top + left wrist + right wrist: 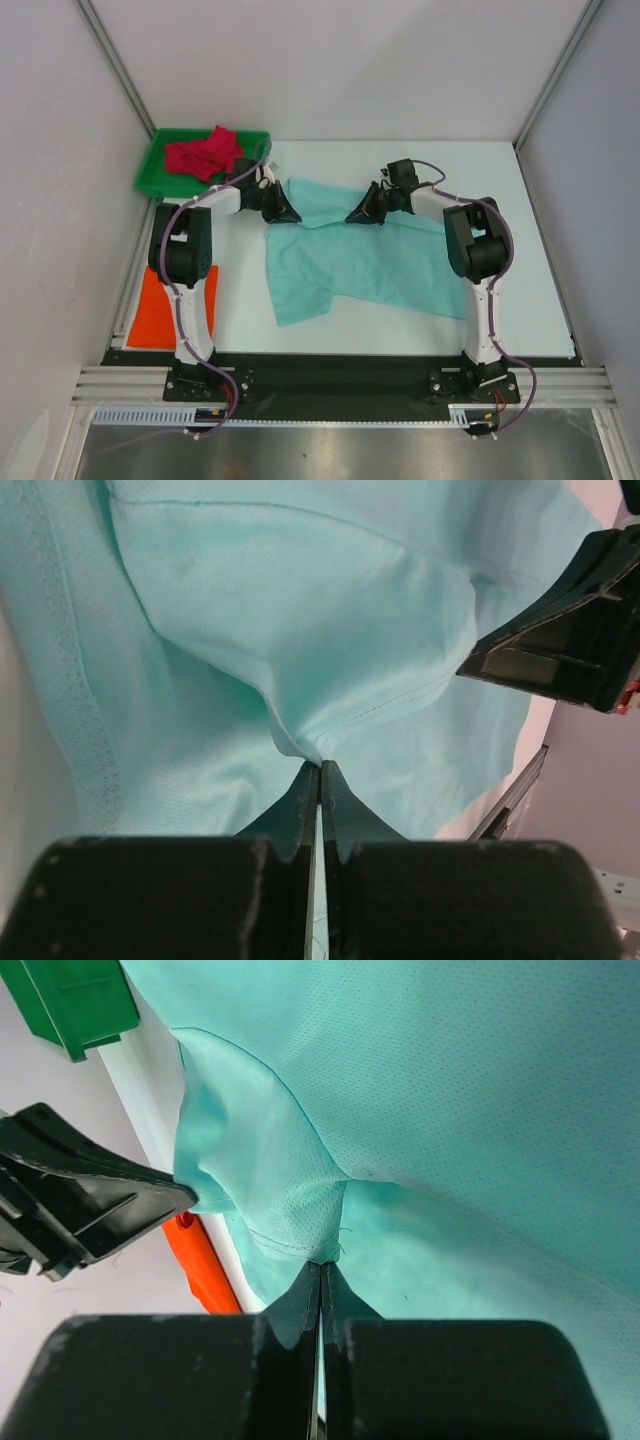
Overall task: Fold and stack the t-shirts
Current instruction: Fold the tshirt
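Left end effector [320,769] pinching, dimpled mint t-shirt [300,610]

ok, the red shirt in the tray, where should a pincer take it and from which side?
Likely its raised crumpled peak, from straight above. The red shirt sits bunched in the green tray, whose walls block a side approach; no flat edge shows, but its folds stand up. The left pincer, shut on the mint shirt, is nearer.

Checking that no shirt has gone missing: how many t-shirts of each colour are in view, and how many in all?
mint green t-shirt: 1
orange t-shirt: 1
red t-shirt: 1
Total: 3
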Controlling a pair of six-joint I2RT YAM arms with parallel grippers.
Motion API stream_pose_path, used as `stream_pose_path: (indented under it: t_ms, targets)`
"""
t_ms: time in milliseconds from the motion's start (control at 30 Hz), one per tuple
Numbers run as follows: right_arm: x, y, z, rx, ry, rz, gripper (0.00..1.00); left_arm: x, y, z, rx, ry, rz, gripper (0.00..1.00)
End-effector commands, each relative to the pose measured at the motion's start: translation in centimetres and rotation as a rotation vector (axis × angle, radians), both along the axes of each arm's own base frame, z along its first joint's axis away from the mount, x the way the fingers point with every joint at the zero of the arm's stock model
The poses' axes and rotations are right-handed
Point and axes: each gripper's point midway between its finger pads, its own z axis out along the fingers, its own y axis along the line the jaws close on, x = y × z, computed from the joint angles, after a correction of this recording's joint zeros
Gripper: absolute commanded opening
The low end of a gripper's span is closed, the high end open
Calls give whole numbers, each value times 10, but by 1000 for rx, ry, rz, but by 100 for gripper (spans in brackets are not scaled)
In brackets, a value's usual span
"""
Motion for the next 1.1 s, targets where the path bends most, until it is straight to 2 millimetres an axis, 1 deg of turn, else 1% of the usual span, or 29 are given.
stream_pose_path:
  t_ms: [0, 100, 167, 233, 367, 400, 467, 567, 600, 667, 833, 1067]
  targets:
    - [-2, 3, 19, 30, 6, 31, 0, -5, 4, 21, -5, -43, -15, 3]
    - [-7, 1, 18, 11, 22, 46, 0, -6, 9, 24, 16, -49, -11, 2]
    - [-8, -3, 13, -2, 41, 49, 0, -8, 12, 25, 27, -53, -10, 2]
    - [-9, -4, 7, 2, 65, 53, 0, -11, 13, 25, 30, -45, -13, 2]
    - [-9, -2, 3, 10, 90, 61, 0, -20, 11, 23, 7, -23, -16, 1]
    - [-10, 0, 4, 18, 91, 68, 0, -24, 12, 20, 12, -14, -14, 1]
    - [-8, 2, 3, 18, 89, 74, 0, -25, 15, 21, 19, -20, -7, 1]
    - [-8, 5, 5, 21, 97, 87, 0, -24, 20, 21, 23, -15, 3, 1]
    - [-11, 6, 4, 19, 110, 94, 0, -24, 20, 21, 22, -15, 4, 1]
    - [-11, 5, 8, 11, 98, 104, 0, -24, 22, 21, 27, -16, 6, 1]
    - [-14, -1, 6, -6, 122, 101, 0, -27, 23, 20, 33, -8, 6, 0]
    - [-19, -1, 2, -3, 155, 113, 0, -30, 24, 13, 34, 9, 8, 0]
